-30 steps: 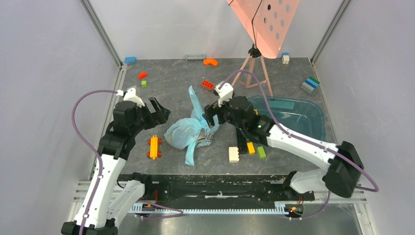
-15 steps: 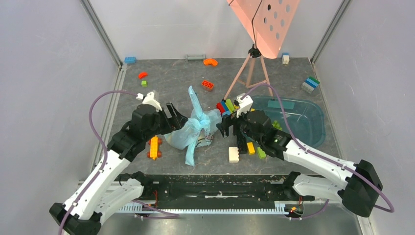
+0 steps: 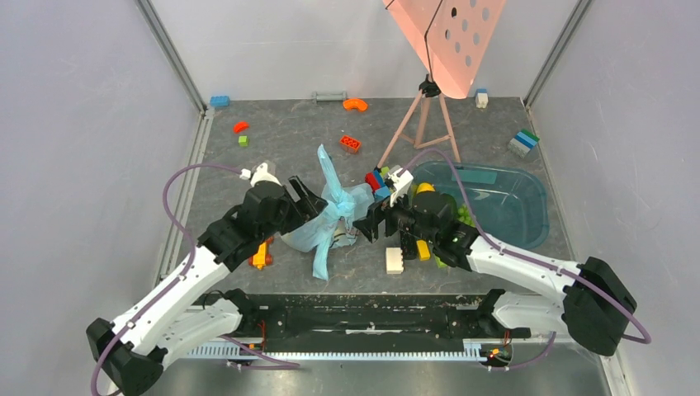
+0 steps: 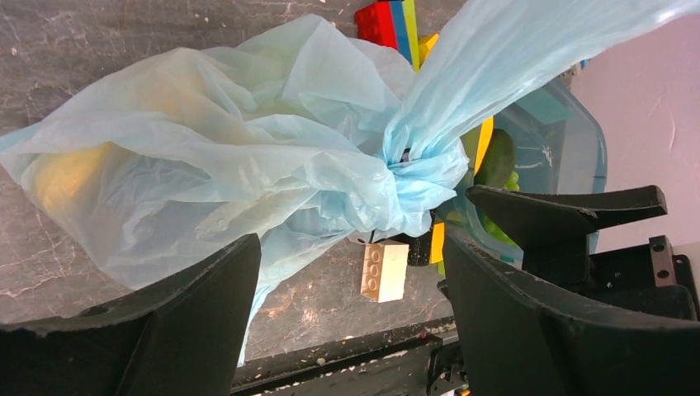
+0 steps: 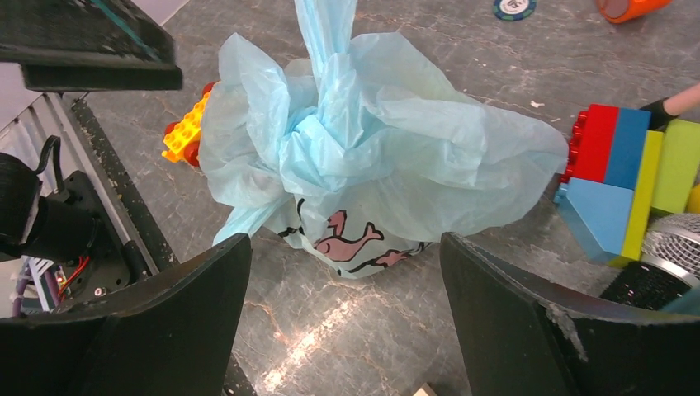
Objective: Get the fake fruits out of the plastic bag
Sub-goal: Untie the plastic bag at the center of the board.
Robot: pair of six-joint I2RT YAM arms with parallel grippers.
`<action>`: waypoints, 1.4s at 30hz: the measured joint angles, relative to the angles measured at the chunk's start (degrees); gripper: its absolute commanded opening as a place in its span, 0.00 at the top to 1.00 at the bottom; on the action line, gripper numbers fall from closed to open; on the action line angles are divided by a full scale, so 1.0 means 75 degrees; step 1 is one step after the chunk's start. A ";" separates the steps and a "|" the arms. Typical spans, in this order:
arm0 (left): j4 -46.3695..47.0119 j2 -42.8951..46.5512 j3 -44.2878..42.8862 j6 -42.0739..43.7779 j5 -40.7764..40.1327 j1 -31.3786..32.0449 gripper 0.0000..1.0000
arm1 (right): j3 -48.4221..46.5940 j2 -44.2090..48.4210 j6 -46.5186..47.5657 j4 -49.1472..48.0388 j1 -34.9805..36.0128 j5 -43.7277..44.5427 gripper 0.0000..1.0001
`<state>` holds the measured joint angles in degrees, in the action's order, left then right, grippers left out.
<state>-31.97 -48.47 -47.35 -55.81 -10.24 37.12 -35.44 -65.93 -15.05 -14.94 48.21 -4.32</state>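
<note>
L pincer (image 3: pixel 311 199) & R pincer (image 3: pixel 371 223) both spread, flanking knotted plastic bag (image 3: pixel 314 227) on surface (image 3: pixel 281 148).

Robot lab test cell for sure: plain white walls (image 3: pixel 82 124), aluminium frame posts (image 3: pixel 171 56), two arms (image 3: pixel 512 260) bolted to a rail (image 3: pixel 355 318).

- A teal see-through tub (image 3: pixel 513 203) sits on the right of the grey worktop (image 3: pixel 281 157).
- A cream brick (image 3: pixel 394 261) lies near the front.
- A red brick (image 3: pixel 350 143) lies farther back.
</note>
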 measured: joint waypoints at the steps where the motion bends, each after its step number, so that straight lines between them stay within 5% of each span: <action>1: 0.0012 -0.0064 0.0038 -0.0082 -0.0035 0.0032 0.13 | 0.0003 -0.0070 0.0000 -0.0070 0.0000 -0.0050 0.13; 16: 0.0504 -0.0734 0.0117 -0.0510 -0.0376 0.0254 0.14 | 0.0052 -0.1174 -0.0501 -0.1166 0.0000 -0.0659 0.32; 29: 0.0825 -0.1172 0.0169 -0.0644 -0.0667 0.0335 0.14 | 0.0050 -0.1807 -0.0717 -0.1807 -0.0015 -0.0912 0.97; 39: 0.1102 -0.1623 0.0297 -0.0656 -0.0784 0.0370 0.18 | 0.0050 -0.1839 -0.0796 -0.2060 -0.0017 -0.1218 1.00; 42: 0.1139 -0.1687 0.0347 -0.0659 -0.0842 0.0385 0.30 | 0.0050 -0.1839 -0.0793 -0.2063 -0.0017 -0.1253 1.00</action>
<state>-23.42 -61.12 -44.75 -60.75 -16.56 40.01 -35.07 -79.72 -20.99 -30.41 48.07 -13.72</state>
